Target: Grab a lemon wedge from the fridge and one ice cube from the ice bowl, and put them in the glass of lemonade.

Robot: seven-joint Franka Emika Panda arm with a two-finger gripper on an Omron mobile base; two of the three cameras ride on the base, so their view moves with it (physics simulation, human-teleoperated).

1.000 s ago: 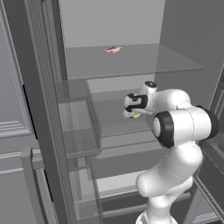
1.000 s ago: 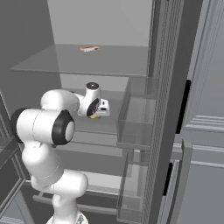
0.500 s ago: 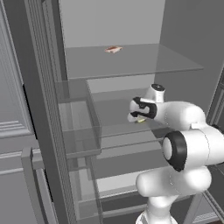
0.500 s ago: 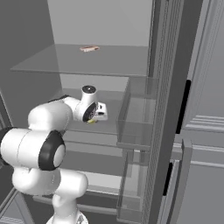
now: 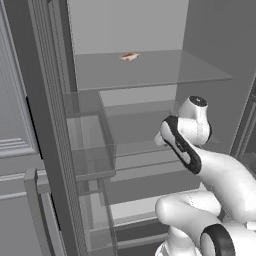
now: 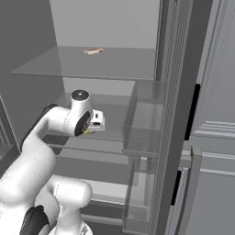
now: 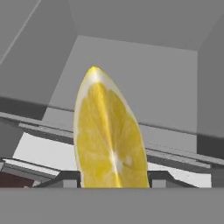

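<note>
Now the gripper (image 7: 113, 177) pinches the lemon wedge (image 7: 109, 135) between its fingers (image 7: 65, 178), inside the open fridge (image 6: 172, 92). A small pinkish item (image 5: 130, 56) lies on the glass shelf (image 5: 150, 70) at twelve o'clock above. Since half a second ago the arm has swung lower. Up close the wedge stands upright; from the right it is a yellow sliver (image 6: 87, 132).

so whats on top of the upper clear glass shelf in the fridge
One small flat pinkish-brown item lies on the upper clear glass shelf of the tall grey fridge, toward the back. The shelf's front right corner is in frame.
</note>
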